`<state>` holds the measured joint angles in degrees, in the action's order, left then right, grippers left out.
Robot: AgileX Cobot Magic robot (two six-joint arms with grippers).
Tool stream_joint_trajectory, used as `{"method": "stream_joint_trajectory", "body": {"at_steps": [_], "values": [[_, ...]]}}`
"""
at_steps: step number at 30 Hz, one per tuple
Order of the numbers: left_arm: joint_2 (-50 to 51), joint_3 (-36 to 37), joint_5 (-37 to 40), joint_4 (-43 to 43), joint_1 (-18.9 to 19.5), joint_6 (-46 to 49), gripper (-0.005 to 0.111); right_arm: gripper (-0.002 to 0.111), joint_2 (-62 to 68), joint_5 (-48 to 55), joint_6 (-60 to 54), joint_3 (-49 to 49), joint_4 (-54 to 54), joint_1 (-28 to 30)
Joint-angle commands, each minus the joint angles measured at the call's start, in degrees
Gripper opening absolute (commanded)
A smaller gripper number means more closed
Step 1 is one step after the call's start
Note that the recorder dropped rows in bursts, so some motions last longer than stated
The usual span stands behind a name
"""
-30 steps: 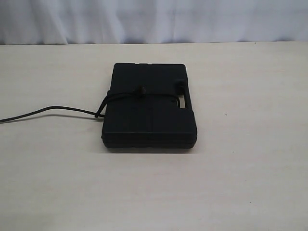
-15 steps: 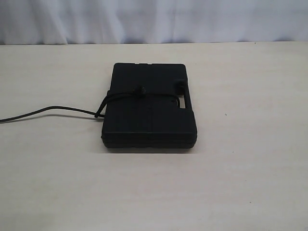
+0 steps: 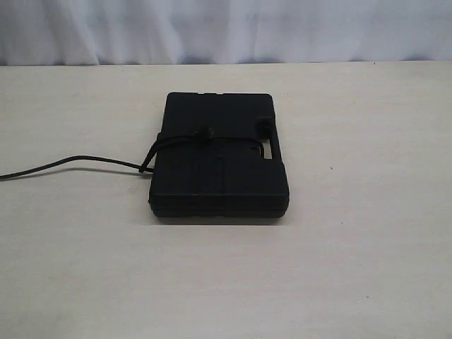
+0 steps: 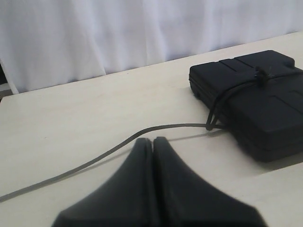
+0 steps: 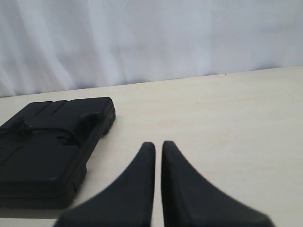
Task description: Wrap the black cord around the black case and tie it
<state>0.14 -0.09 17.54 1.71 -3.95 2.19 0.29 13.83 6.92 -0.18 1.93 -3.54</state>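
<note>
The black case [image 3: 219, 176] lies flat in the middle of the table. The black cord [image 3: 85, 159] crosses its lid, with a small knot [image 3: 207, 132] on top, and its tail trails off across the table to the left edge of the exterior view. Neither gripper shows in the exterior view. In the left wrist view my left gripper [image 4: 153, 140] is shut and empty, just short of the cord's tail [image 4: 180, 126], with the case [image 4: 265, 109] beyond. My right gripper [image 5: 158, 143] is slightly open and empty over bare table, beside the case [image 5: 42, 151].
The pale wooden table [image 3: 353, 268] ends at a white curtain [image 3: 226, 28] along its far edge. Nothing else stands on it.
</note>
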Motion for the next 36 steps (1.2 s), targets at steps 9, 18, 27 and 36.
{"method": "stream_joint_trajectory", "body": {"at_steps": [9, 18, 27, 36], "values": [[-0.1, 0.1, 0.1, 0.6, 3.2, -0.5, 0.000, 0.004, -0.3, -0.5, -0.3, 0.2, -0.2, 0.3], [-0.1, 0.1, 0.1, 0.6, 3.2, -0.5, 0.000, 0.004, -0.3, -0.5, -0.3, 0.2, -0.2, 0.3], [-0.1, 0.1, 0.1, 0.6, 3.2, -0.5, 0.000, 0.004, -0.3, -0.5, -0.3, 0.2, -0.2, 0.3], [-0.1, 0.1, 0.1, 0.6, 3.2, -0.5, 0.000, 0.004, -0.3, -0.5, -0.3, 0.2, -0.2, 0.3]]}}
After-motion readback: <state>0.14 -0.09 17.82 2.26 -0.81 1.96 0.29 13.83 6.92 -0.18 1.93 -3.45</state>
